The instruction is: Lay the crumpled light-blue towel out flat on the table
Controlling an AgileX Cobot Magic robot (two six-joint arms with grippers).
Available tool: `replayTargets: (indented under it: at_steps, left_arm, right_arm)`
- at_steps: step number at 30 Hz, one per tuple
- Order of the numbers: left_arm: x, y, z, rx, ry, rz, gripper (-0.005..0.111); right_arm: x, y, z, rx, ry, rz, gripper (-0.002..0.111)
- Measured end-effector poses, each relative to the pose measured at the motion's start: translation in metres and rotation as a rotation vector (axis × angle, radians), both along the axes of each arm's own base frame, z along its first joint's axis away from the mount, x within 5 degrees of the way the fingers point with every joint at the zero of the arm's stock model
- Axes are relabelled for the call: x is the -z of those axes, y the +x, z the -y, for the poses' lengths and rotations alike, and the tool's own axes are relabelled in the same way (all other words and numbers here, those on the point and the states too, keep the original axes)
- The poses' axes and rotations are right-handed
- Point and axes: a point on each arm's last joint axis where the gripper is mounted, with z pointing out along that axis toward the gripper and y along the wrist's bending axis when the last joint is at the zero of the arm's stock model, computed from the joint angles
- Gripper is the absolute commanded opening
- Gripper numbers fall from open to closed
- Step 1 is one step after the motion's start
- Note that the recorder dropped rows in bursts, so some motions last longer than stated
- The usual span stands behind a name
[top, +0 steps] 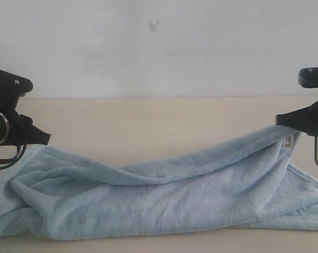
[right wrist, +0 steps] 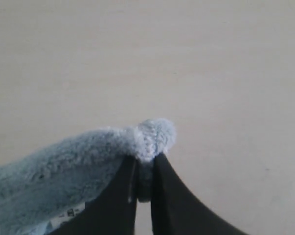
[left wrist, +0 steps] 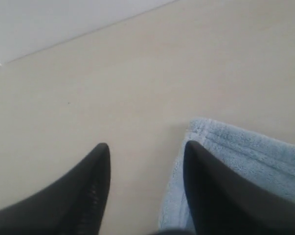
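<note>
The towel [top: 164,195] lay bunched on the surface [top: 148,121], long axis left to right; the right hand [right wrist: 145,161] was clamped on its raised corner; the left hand [left wrist: 147,145], parted and empty, sat just beside the opposite corner.

The towel [top: 164,195] is plain light blue, the table [top: 148,121] pale beige.

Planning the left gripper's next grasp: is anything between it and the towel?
Nothing visible does. The left gripper is open over bare table, and the towel has its hemmed corner right by one of the fingers.
</note>
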Motion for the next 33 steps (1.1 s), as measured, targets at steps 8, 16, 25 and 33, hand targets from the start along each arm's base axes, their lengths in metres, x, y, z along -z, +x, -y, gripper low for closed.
replayTargets:
  at_steps: [8,16,25,33]
  left_arm:
    - [0.003,0.016,-0.003,-0.003,-0.030,-0.005,0.045]
    - [-0.036,0.007,0.000,0.041,-0.109,0.076,0.007]
    - [-0.042,-0.021,0.068,0.669,-0.613,-0.106,0.004]
    - [-0.031,-0.037,0.036,0.463,-0.428,-0.097,0.004]
  right_arm:
    - [-0.012,0.016,0.001,-0.156,0.132,0.029,0.017]
    - [-0.009,0.019,-0.010,-0.247,0.221,0.008,0.049]
    - [-0.037,0.013,-0.012,-0.257,0.238,0.081,0.049]
    - [-0.056,-0.060,0.024,0.041,-0.043,0.145,0.021]
